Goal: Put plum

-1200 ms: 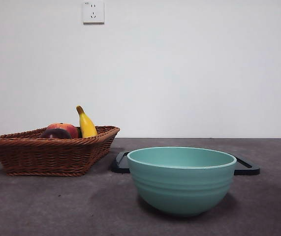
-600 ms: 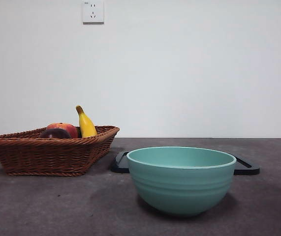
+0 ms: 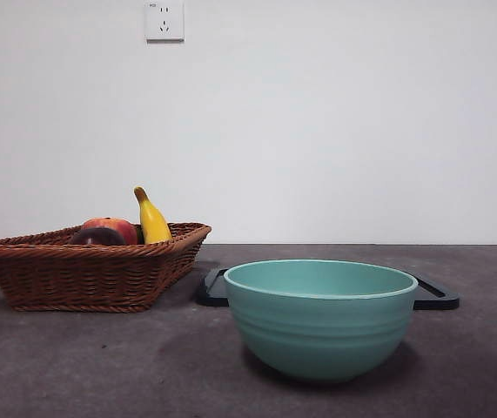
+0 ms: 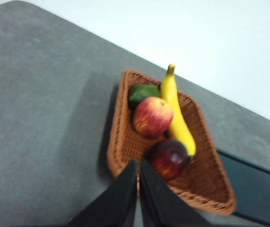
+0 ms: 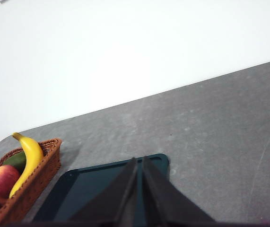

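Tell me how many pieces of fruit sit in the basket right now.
4, all in the wicker basket: plum nearest the left gripper, red apple, banana, green fruit. More could hide underneath.

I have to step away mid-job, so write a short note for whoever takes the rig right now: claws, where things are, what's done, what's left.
Left claw: shut, empty, raised short of the basket.
Right claw: shut, empty, raised short of the black tray.
Plum: in the basket, beside the banana, the red apple and a green fruit.
Green bowl: in front of the tray.
Done: nothing; plum not gripped.
Left: open left claw, grip plum, lift, place it.
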`<control>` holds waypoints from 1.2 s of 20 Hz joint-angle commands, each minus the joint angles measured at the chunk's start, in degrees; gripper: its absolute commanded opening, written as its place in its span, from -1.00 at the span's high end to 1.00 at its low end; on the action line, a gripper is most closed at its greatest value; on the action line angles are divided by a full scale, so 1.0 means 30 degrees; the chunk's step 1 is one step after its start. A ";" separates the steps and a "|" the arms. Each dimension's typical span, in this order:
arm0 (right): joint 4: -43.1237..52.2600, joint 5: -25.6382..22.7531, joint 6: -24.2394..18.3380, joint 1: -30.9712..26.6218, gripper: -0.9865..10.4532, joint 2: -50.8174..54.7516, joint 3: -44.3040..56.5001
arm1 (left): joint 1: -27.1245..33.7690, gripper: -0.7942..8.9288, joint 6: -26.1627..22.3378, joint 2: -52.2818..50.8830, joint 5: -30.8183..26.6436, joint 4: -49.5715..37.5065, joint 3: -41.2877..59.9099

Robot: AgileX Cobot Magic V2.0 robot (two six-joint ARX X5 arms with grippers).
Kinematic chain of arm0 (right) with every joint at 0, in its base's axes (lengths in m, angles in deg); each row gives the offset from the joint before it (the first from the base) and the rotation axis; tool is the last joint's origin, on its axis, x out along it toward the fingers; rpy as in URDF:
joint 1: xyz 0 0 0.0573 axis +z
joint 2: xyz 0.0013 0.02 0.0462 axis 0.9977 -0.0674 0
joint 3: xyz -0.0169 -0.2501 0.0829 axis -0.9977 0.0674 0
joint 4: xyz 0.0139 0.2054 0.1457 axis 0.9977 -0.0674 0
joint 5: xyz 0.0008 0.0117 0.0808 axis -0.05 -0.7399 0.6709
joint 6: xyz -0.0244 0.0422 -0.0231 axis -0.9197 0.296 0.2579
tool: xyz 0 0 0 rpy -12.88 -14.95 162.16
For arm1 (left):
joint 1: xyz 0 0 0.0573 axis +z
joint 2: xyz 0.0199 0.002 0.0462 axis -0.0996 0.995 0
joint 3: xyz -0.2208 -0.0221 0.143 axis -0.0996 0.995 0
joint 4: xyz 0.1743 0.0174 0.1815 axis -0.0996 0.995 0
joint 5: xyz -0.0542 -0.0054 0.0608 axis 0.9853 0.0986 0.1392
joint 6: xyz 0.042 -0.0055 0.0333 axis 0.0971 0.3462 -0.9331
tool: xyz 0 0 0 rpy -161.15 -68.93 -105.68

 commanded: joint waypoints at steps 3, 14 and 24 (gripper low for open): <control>-0.1763 0.0736 -0.0933 0.0000 0.81 -0.1596 -0.2710 | 0.0029 0.82 -0.1348 0.1537 0.1304 0.1005 -0.2667; -0.9173 0.5661 -0.5027 0.0022 0.81 -0.7497 -0.9355 | -0.0029 0.82 -0.5901 0.6739 0.5610 0.6273 -0.8102; -1.6254 0.6703 -0.8641 0.1894 0.81 -1.2852 -1.4783 | -0.1180 0.82 -0.9668 1.1183 0.7898 1.1584 -1.2407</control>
